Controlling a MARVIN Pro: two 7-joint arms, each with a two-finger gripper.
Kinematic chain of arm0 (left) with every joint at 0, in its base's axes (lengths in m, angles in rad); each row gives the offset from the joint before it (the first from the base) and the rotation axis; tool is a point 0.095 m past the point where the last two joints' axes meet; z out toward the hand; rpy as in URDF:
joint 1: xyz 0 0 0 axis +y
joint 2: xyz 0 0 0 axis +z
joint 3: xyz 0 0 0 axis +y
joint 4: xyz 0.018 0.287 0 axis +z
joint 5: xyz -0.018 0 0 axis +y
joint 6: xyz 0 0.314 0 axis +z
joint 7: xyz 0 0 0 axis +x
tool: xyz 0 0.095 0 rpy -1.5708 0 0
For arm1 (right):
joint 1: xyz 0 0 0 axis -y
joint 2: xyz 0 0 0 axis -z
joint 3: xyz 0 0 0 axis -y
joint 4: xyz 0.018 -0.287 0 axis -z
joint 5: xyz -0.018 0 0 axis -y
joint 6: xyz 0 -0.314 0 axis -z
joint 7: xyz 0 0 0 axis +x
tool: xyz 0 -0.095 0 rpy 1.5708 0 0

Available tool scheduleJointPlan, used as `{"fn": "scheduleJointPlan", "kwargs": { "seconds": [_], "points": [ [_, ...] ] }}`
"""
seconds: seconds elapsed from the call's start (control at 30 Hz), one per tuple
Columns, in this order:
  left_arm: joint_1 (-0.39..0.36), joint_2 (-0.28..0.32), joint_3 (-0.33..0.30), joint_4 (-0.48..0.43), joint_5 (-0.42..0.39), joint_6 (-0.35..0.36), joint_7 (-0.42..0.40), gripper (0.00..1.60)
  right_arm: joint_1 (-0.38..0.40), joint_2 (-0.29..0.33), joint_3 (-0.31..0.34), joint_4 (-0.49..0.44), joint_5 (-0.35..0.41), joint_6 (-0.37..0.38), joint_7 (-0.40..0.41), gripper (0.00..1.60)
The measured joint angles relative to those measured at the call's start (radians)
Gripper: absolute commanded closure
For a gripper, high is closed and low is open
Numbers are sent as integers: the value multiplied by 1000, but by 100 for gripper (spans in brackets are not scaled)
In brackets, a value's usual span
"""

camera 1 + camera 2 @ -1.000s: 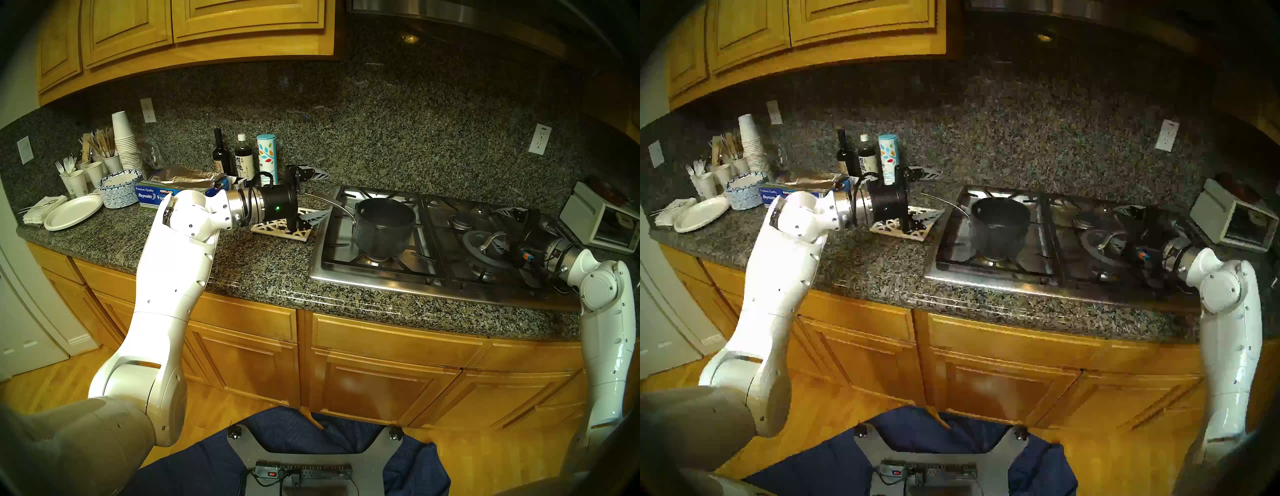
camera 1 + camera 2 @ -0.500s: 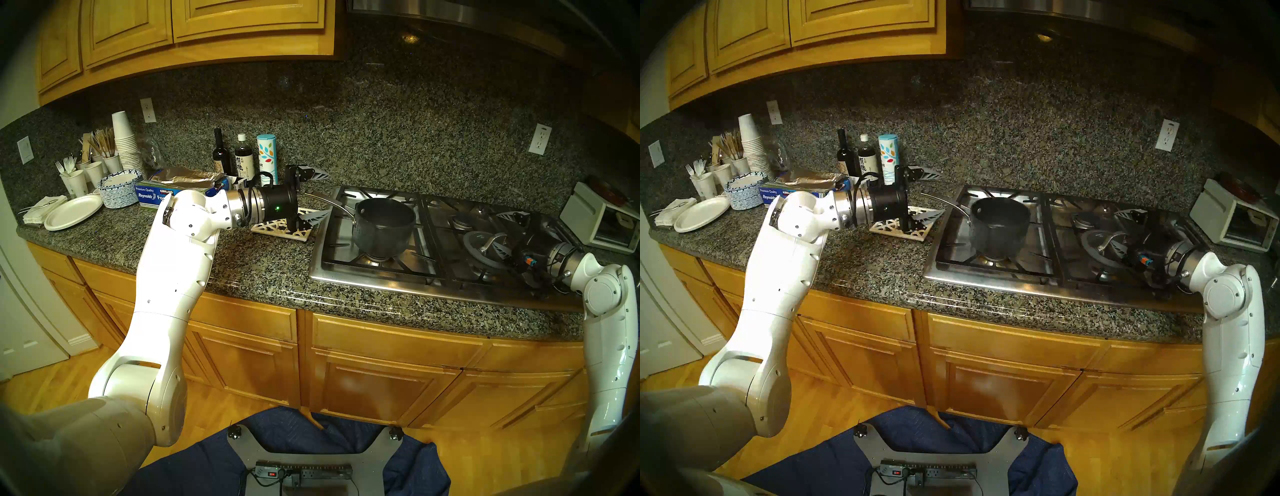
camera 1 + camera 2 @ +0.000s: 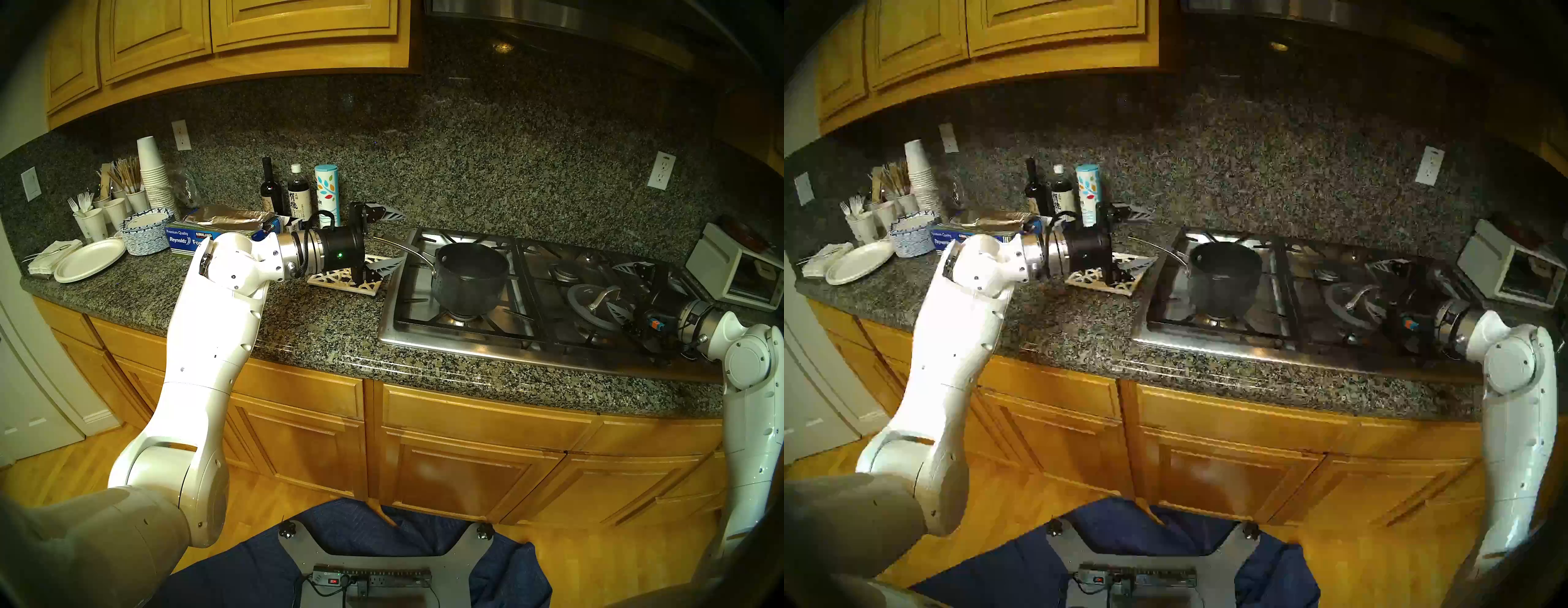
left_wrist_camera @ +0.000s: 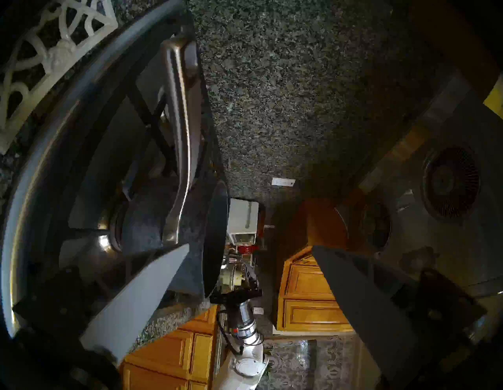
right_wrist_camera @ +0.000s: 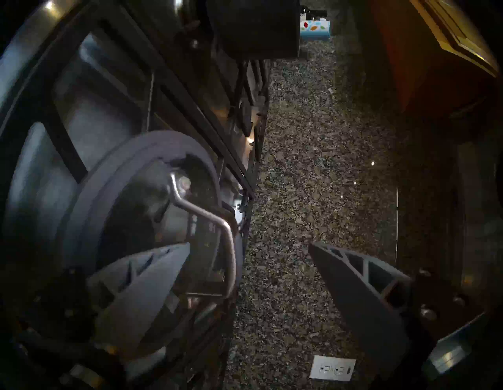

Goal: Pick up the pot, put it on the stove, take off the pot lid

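The dark grey pot (image 3: 471, 280) stands without a lid on the front left burner of the steel stove (image 3: 445, 339), its silver handle pointing left. My left gripper (image 3: 403, 237) is open, with the handle's end off to the side of its fingers and not gripped; in the left wrist view the handle (image 4: 179, 136) runs beside one finger. The glass pot lid (image 3: 592, 303) lies flat on the stove's right grates. My right gripper (image 3: 619, 291) is open at the lid's right edge. In the right wrist view one finger sits over the lid (image 5: 89, 218) next to its loop handle (image 5: 206, 215).
A white lattice trivet (image 3: 339, 282) lies on the granite counter under my left gripper. Bottles (image 3: 297, 195) and a patterned canister (image 3: 327, 193) stand behind it. A white toaster oven (image 3: 738, 271) is right of the stove. Paper plates (image 3: 89, 261) and cups fill the far left.
My right arm has drawn back to the right and slightly toward the counter's front, its gripper open. The lid stays on the grates. The left arm and the pot have not moved.
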Motion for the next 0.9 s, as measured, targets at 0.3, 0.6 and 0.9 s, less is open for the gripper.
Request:
{"fn": "scheduleJointPlan", "kwargs": {
  "seconds": [0.3, 0.6, 0.9],
  "points": [
    [0, 0, 0, 0, 2, 0, -1, 0, 16, 19, 21, -23, 15, 10, 48, 0],
    [0, 0, -1, 0, 2, 0, -1, 0, 45, 47, 41, -62, 45, 24, 93, 0],
    [0, 0, -1, 0, 2, 0, -1, 0, 63, 67, 71, -112, 85, 46, 151, 0]
  ]
}}
